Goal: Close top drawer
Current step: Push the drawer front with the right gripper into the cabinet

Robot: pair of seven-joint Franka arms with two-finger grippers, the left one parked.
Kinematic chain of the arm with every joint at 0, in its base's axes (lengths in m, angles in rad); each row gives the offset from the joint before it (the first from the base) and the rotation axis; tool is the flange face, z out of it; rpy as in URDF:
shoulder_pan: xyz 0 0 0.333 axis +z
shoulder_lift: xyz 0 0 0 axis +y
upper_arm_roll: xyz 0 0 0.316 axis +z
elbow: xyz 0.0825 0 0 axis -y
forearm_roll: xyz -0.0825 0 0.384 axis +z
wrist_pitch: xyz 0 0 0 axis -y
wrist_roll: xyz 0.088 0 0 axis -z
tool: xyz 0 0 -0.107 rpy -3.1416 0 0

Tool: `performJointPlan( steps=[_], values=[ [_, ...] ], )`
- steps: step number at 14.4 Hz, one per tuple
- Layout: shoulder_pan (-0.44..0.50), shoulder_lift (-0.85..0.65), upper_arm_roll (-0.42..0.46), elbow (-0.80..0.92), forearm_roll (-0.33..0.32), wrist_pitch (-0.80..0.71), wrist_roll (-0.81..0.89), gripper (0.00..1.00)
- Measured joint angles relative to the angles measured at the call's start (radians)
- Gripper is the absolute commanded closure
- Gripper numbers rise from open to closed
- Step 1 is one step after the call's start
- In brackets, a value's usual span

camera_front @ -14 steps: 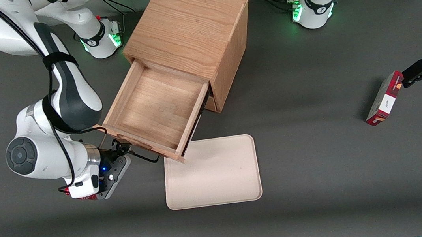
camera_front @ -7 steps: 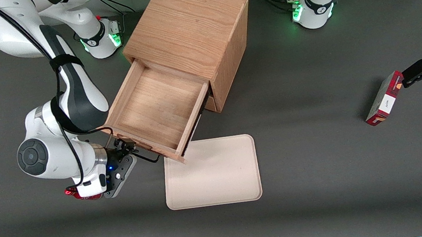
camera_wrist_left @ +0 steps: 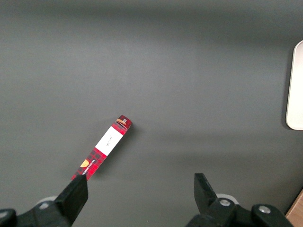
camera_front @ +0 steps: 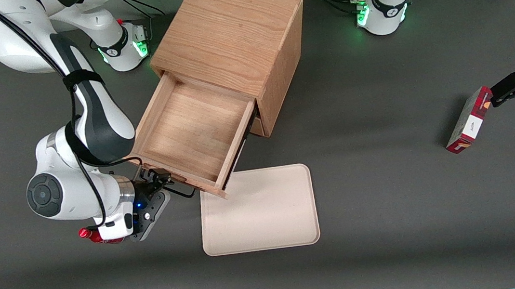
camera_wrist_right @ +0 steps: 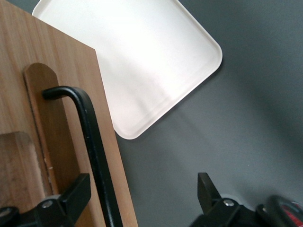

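Note:
The top drawer [camera_front: 188, 128] of the light oak cabinet [camera_front: 229, 26] is pulled far out, a shallow empty wooden tray. Its black wire handle [camera_front: 181, 192] sticks out from the drawer front, toward the front camera. My right gripper [camera_front: 157, 177] is high above the table at the drawer front, by the handle's end nearer the working arm. In the right wrist view the gripper [camera_wrist_right: 142, 187] is open; the handle [camera_wrist_right: 90, 142] and the edge of the drawer front [camera_wrist_right: 61, 94] lie between the fingers, close to one finger [camera_wrist_right: 75, 191]. The lower drawer is hidden under the top one.
A cream flat tray [camera_front: 257, 210] lies on the grey table just in front of the drawer's corner, nearer the front camera; it shows in the right wrist view [camera_wrist_right: 142, 61]. A red box [camera_front: 468, 120] stands toward the parked arm's end, also in the left wrist view [camera_wrist_left: 102, 146].
My right arm has moved in toward the drawer front, bringing the gripper up to the handle. The drawer has not visibly moved.

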Motion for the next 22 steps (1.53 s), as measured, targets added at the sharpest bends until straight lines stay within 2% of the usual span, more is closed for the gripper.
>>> performJointPlan(
  steps=[7, 15, 22],
  values=[
    [0.001, -0.021, 0.002, -0.052, 0.003, -0.001, 0.032, 0.0],
    [0.006, -0.076, 0.067, -0.128, 0.004, -0.001, 0.147, 0.0],
    [0.007, -0.101, 0.082, -0.173, 0.004, -0.001, 0.182, 0.0]
  ],
)
